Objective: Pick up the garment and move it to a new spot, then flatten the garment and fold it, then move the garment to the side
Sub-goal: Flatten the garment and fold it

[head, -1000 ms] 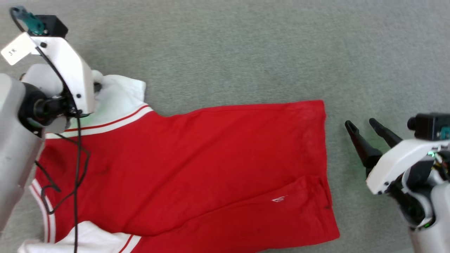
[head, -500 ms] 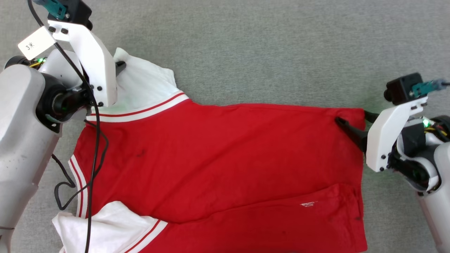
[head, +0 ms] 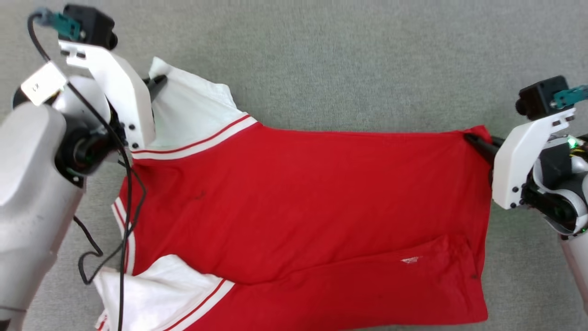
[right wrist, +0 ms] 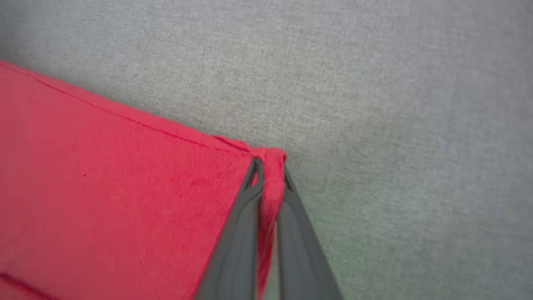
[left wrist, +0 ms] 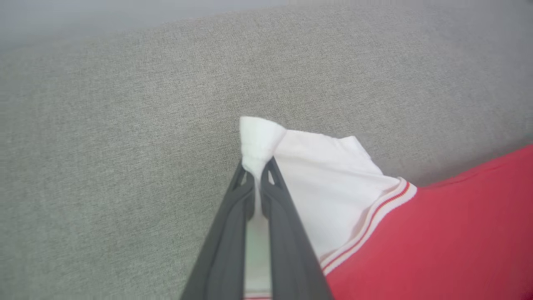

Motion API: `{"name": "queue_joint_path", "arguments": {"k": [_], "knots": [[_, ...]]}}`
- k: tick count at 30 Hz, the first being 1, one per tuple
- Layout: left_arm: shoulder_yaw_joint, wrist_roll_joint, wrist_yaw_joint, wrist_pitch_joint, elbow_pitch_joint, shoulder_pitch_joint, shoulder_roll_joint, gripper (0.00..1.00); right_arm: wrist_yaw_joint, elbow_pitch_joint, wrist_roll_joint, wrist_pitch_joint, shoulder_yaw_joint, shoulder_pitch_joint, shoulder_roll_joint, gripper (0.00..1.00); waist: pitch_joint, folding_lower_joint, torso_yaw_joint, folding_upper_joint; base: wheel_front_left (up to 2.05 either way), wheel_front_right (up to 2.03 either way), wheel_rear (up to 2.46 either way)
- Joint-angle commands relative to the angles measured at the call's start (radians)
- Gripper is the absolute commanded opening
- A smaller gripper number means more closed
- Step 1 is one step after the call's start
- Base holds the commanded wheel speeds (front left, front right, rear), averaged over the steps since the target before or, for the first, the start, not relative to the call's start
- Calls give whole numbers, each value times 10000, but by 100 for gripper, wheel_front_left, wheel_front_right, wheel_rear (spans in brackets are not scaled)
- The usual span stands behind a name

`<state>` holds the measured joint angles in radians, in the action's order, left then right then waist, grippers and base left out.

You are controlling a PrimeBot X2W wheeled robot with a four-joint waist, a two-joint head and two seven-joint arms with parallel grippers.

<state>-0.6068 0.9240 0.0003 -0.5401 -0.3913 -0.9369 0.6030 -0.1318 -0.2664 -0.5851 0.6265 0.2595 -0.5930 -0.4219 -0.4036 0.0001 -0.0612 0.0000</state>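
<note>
1. Fabric of the red shirt [head: 303, 197] is lying spread across the grey surface [head: 349, 59] in the head view. Its sleeve end is pointing toward 9 o'clock and its hem toward 3 o'clock.
2. The left gripper [left wrist: 259, 168] is sitting at about 10 o'clock in the head view, its two dark fingers pressing together on the tip of the upper white sleeve [head: 193, 115]. In the left wrist view, a bunched bit of white cloth is poking out past the fingertips.
3. The right gripper [right wrist: 270, 166] is sitting at about 3 o'clock in the head view, clamping the far hem corner of the shirt. In the right wrist view, a red fold is running down between its fingers.
4. The shirt's far edge is running nearly straight between the two grippers.
5. The second white sleeve [head: 151, 294] is lying at about 7 o'clock, its striped trim resting against the red body.
6. A small white logo [head: 409, 260] is showing at about 5 o'clock, just beside a slanting fold.
7. A black cable [head: 126, 193] is hanging from the left arm and crossing the shirt's 9 o'clock edge.
</note>
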Motion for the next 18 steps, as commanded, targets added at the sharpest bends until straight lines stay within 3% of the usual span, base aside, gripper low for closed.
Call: {"name": "queue_joint_path", "arguments": {"k": [1, 9, 18], "knots": [[138, -26, 16, 414, 3, 318, 32, 0, 23, 189, 140, -174, -192, 254, -58, 0, 361, -1, 98, 0, 0, 0, 0], [512, 150, 264, 1669, 722, 1783, 310, 0, 21, 765, 535, -471, -802, 1498, 177, 0, 1138, -1, 369, 0, 0, 0, 0], [804, 427, 1042, 3120, 2318, 4717, 567, 0, 21, 1164, 776, -943, -1564, 3519, 818, 0, 1942, -1, 797, 0, 0, 0, 0]]}}
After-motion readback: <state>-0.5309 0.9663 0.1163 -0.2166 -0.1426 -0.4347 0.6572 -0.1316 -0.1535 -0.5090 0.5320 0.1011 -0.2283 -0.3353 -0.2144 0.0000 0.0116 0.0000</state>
